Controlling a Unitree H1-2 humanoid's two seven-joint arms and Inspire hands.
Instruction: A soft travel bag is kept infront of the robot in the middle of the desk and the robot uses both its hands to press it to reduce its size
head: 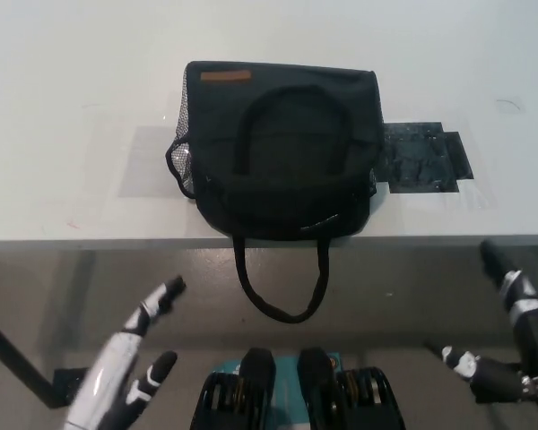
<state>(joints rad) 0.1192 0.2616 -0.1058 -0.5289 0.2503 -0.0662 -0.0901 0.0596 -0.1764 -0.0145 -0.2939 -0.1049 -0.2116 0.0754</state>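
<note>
A black soft travel bag [282, 148] lies on the white desk [72, 134], near its front edge, with an orange-brown label at its top left and mesh on its left side. One carry handle lies on top of the bag; the other loop [282, 287] hangs over the desk's front edge. My white left hand [130, 363] is at the lower left, below the desk edge, open with fingers spread, apart from the bag. My black right hand [511, 349] is at the lower right, also below the desk edge and open, touching nothing.
A dark flat patch [426, 157] lies on the desk just right of the bag. A faint grey rectangle [148, 161] marks the desk left of the bag. A black table leg [13, 358] runs diagonally at the lower left.
</note>
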